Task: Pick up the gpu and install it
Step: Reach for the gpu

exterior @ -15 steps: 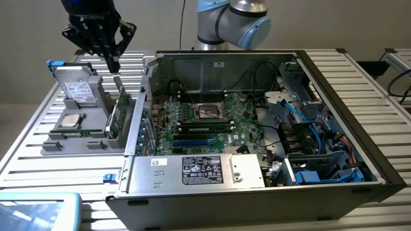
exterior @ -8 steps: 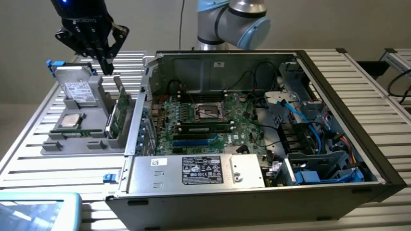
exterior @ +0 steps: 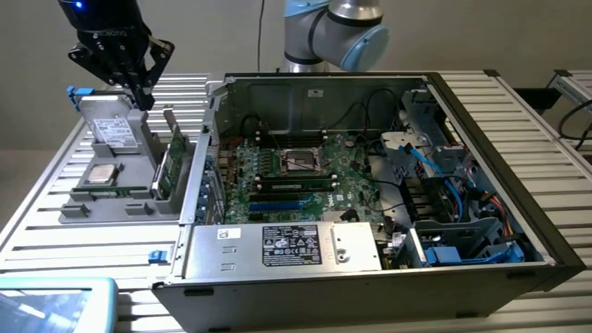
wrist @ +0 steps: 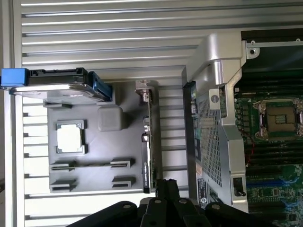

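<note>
The gpu (exterior: 172,158) stands on edge in a slot at the right side of the grey holder tray (exterior: 111,208), green board facing the exterior view's right, beside the open computer case (exterior: 481,139). In the wrist view the gpu (wrist: 147,142) appears edge-on as a thin dark strip with its silver bracket end (wrist: 145,90). My gripper (exterior: 144,96) hangs above the tray, higher than the gpu and toward the exterior view's left of it, close to the upright hard drive. Its black fingers (wrist: 165,189) are shut together, holding nothing.
A silver hard drive (exterior: 115,129) with blue clips stands in the tray, and a square processor chip (exterior: 100,173) lies flat there. Inside the case are the green motherboard (exterior: 277,166), a power supply (exterior: 288,245) and blue cables (exterior: 444,173). A pale-blue-framed touchscreen lies at the front corner.
</note>
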Motion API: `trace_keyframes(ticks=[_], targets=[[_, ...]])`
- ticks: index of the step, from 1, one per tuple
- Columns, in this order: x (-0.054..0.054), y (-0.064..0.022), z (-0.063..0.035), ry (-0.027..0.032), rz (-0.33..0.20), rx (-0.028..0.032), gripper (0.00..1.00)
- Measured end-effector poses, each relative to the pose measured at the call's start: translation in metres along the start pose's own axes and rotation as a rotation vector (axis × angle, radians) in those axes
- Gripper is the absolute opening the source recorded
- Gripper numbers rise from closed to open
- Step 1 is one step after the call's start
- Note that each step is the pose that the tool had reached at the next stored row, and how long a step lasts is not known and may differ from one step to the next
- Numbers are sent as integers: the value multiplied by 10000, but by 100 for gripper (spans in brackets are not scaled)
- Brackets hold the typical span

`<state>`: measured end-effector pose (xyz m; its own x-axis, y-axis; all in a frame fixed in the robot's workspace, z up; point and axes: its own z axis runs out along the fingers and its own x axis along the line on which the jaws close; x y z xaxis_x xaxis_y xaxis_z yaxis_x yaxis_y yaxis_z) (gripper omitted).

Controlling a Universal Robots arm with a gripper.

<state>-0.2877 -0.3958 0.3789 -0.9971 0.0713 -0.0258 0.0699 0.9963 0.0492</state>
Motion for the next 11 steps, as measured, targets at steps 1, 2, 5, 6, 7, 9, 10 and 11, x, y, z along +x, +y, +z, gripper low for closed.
trace_keyframes(ticks=[1, 2, 5, 6, 7, 9, 10, 11], targets=[[18, -1, 5, 0, 0, 0, 12], [32, -1, 9, 1, 0, 1, 12], [48, -4, 30, 0, -2, -1, 12], [51, -4, 37, 0, -2, -1, 12], [53, -5, 41, 1, 0, 0, 12], [54, -4, 44, 5, 1, -14, 12], [54, -4, 44, 5, 2, -13, 12], [54, -4, 44, 3, 2, -14, 12]])
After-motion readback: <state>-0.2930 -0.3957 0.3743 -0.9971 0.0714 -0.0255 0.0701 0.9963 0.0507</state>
